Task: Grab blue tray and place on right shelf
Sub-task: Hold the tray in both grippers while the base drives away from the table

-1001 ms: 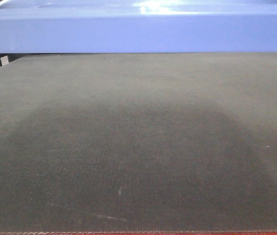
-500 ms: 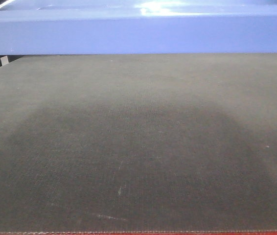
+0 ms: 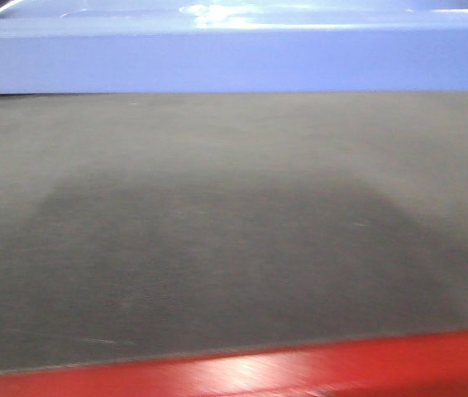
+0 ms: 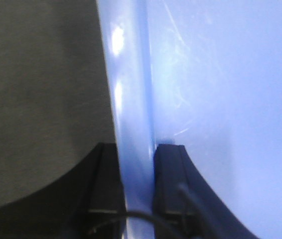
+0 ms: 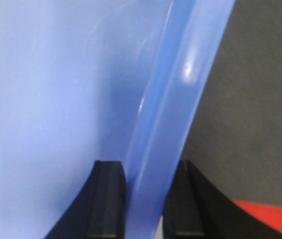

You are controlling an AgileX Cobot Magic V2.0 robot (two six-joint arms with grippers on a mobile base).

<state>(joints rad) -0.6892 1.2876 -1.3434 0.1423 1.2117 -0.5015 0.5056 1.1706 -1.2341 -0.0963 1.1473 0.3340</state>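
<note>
The blue tray point(image 3: 234, 62) fills a band across the top of the front view, cut off at both sides and along the top, so only its near wall and a glossy strip of rim show. Below it lies a dark mat point(image 3: 234, 231), and a red edge point(image 3: 317, 372) crosses the bottom of the frame. That whole view is smeared, and whether the tray touches the mat or hangs just above it cannot be told.

In the left wrist view, the left gripper point(image 4: 137, 152) sits at the lower centre. Its two black fingers point(image 4: 171, 169) pinch the tray's rim between them, one outside over the mat, one inside over the pale blue floor. A thin dark cable point(image 4: 141, 219) loops across the bottom; the gripper's body is out of frame.

In the right wrist view, the right gripper point(image 5: 146, 169) is closed the same way on the opposite rim — tray floor to the left, mat to the right, a sliver of red edge at the lower right. Both close views are soft, and the tray's corners lie outside them.
</note>
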